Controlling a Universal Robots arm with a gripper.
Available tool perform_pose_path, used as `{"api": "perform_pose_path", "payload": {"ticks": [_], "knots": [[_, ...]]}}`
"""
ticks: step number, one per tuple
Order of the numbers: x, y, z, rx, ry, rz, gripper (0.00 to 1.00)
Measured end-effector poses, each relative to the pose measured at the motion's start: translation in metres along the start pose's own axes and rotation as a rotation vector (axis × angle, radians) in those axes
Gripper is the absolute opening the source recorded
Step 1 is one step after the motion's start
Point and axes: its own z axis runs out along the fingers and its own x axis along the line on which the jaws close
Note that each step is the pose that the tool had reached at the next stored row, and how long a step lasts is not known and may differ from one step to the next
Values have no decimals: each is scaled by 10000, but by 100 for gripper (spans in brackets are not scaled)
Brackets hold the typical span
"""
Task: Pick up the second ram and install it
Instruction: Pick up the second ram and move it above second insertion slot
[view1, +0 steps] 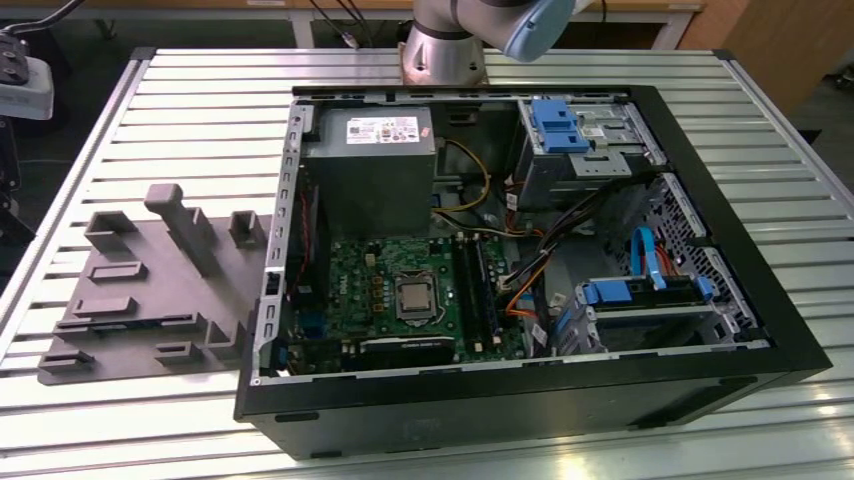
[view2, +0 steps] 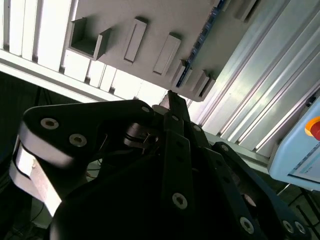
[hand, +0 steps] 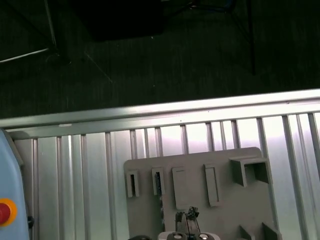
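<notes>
Above the tray (view2: 165, 15) hangs the gripper (view2: 172, 97), closed, beside the ram (view2: 202, 35), seemingly slotted on edge for easy pinching.

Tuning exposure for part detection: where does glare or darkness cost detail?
In the second wrist view the table slats blow out white beside the grey tray; in the first wrist view they glare too and the floor is near black; the exterior view has white glare on the slats and near-black floor at left.

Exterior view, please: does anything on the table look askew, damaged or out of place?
Nothing stands out. The grey tray lies flat on the slatted table beside the open computer case, and the motherboard inside looks intact.
</notes>
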Motion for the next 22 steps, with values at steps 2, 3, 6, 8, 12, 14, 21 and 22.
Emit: {"api": "perform_pose_path", "payload": {"ticks": [2,3,6,8,12,14,21,22], "knots": [[0,-1,4,6,0,-1,11],[0,-1,12,24,-3,-1,11],[1,-2,36,111,-12,-4,11],[2,-3,53,179,-20,-6,11],[4,-5,86,298,-32,-9,11],[6,-6,102,358,-39,-10,11],[12,-9,151,492,-55,-14,11],[13,-9,160,498,-55,-14,11]]}}
